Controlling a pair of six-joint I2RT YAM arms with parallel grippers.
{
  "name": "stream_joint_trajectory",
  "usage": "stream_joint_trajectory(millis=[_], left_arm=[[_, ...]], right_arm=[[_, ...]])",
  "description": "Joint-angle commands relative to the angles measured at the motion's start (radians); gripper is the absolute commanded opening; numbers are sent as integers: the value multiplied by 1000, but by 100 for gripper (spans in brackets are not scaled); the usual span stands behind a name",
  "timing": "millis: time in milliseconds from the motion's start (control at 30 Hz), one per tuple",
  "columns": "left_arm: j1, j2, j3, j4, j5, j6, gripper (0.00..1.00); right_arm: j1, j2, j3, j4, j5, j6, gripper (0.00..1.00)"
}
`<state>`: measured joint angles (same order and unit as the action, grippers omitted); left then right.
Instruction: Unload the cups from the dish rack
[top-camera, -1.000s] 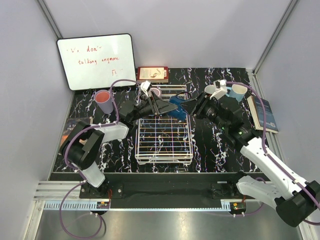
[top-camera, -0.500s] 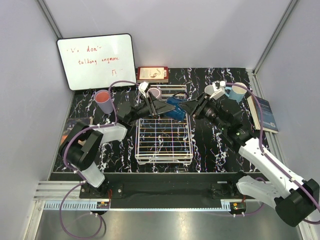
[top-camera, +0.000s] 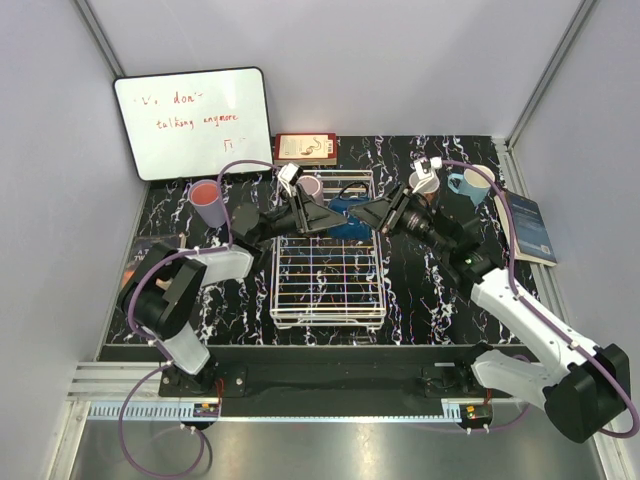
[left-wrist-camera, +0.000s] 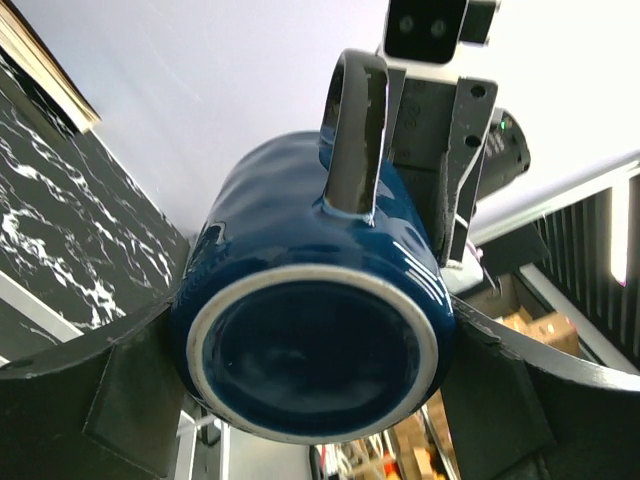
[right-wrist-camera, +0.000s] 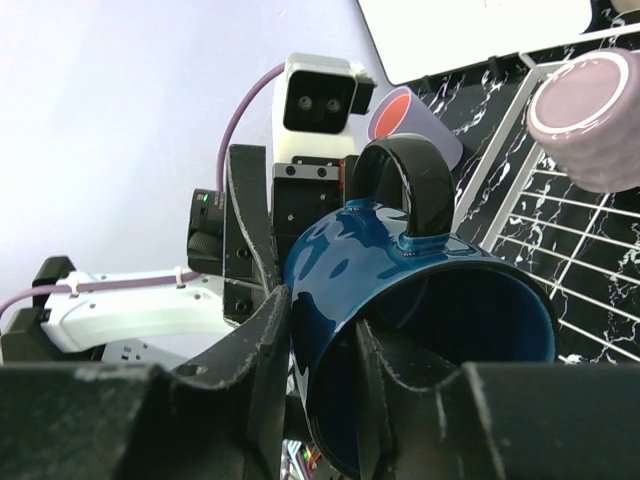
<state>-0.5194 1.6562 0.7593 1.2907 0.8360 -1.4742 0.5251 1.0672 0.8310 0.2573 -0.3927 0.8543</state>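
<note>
Dish rack (top-camera: 328, 290) sits mid-surface (top-camera: 420, 290) between the arms, and over its far end the dark blue mug (top-camera: 347, 213) lies on its side, with left fingers (top-camera: 320, 213) and right fingers (top-camera: 378, 213) meeting on it from opposite sides. Top view can't resolve the grips, wrist cams can: left wrist shows left fingers spread wide, clamping the body near the base, handle up; right wrist shows right fingers pinching the rim wall, one inside, one outside. Mauve cup (top-camera: 311, 186) is in the rack's far-left corner; beyond, on the surface, salmon cup (top-camera: 208, 202) left, light blue mug (top-camera: 470, 184) right.
</note>
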Motion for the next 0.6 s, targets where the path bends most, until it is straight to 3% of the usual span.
stream_joint_trajectory(millis=[0,33,200,233,367,433,567], left_arm=[[-53,27,61,222,135,-8,6],[-51,37,69,219,140,-9,12],[-44,71,112,206,158,-23,11],[-44,79,127,205,167,-24,16],[-36,91,149,202,173,-38,52],[-33,86,146,202,175,-40,58],[-30,80,143,202,173,-37,82]], right_arm=[[36,-48,25,-5,-118,-55,0],[36,-62,29,-29,-114,-81,0],[36,-127,34,-84,-118,-104,0],[36,-131,34,-87,-120,-106,0],[36,-153,26,-98,-112,-109,0],[36,-156,26,-102,-107,-115,0],[36,-159,25,-99,-110,-120,0]])
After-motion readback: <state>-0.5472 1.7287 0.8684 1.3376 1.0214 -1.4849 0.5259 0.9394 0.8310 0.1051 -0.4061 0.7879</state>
